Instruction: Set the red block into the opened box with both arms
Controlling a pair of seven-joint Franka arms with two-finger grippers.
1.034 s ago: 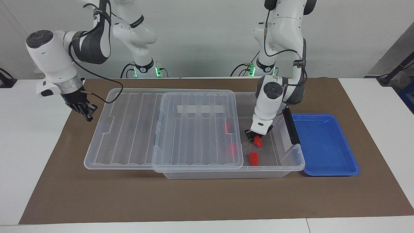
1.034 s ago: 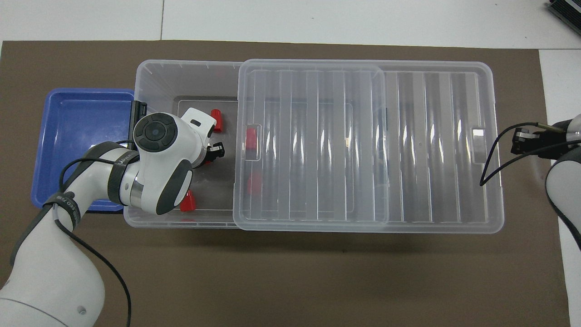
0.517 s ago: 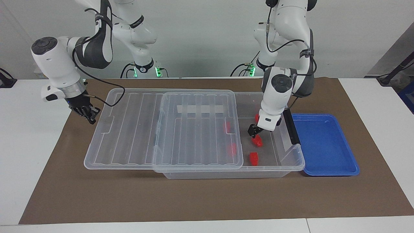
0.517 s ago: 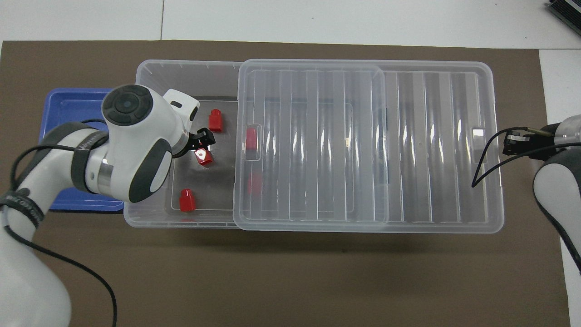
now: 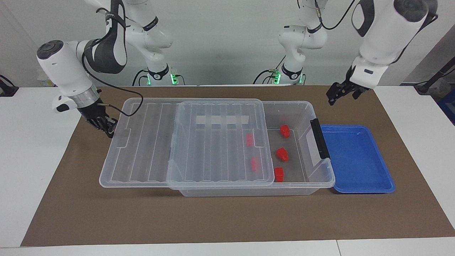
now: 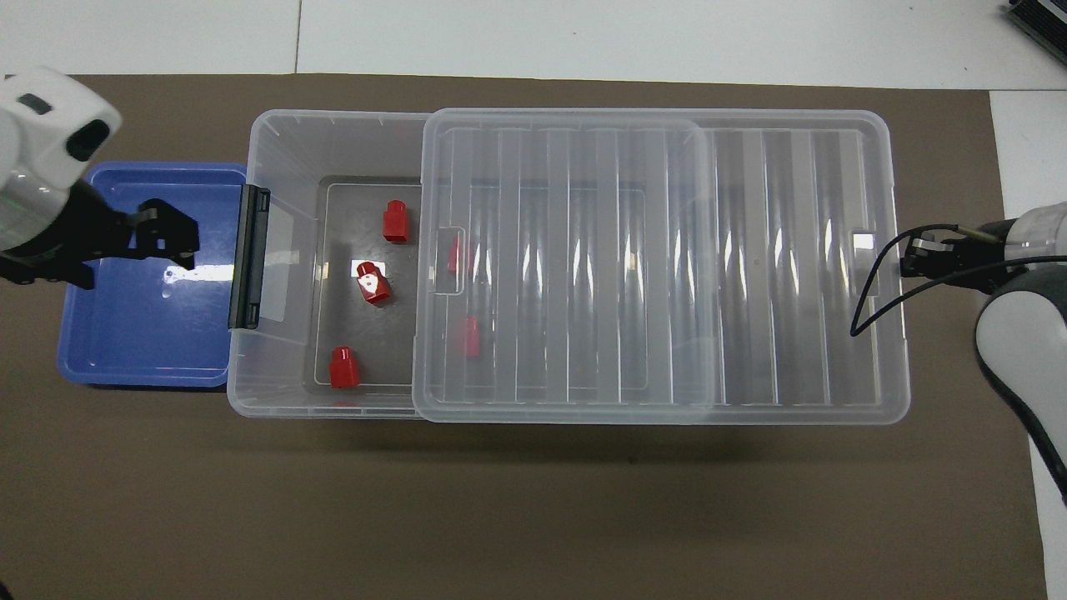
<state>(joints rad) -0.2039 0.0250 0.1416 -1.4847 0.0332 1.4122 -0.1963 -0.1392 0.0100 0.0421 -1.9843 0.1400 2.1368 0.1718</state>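
1. The right tool [image 5: 106, 128] is held low at the end rim of the clear lid [image 5: 213, 156], toward the table's edge at the right arm's end. Its fingertips are closed together and nothing is gripped. Whether the rim is actually touched cannot be told.
2. The lid is laid slid partway along the clear storage box [image 5: 249, 192], so the end by the black handle [image 5: 319, 138] is left uncovered.
3. The red block [image 5: 282, 153] is found inside the box, tilted on the floor of the uncovered part, between two other red blocks [image 5: 284, 130] that stand there. Two more are seen through the lid.
4. The left tool [image 5: 336, 96] is raised over the blue tray [image 5: 355, 160]. Its fingers are spread wide and it is empty.
5. The placing is judged done, and the lid is probably to be slid shut. For that, the push should be kept low and in line with the box's long sides so the lid is not skewed. The left tool should be kept clear of the handle end.
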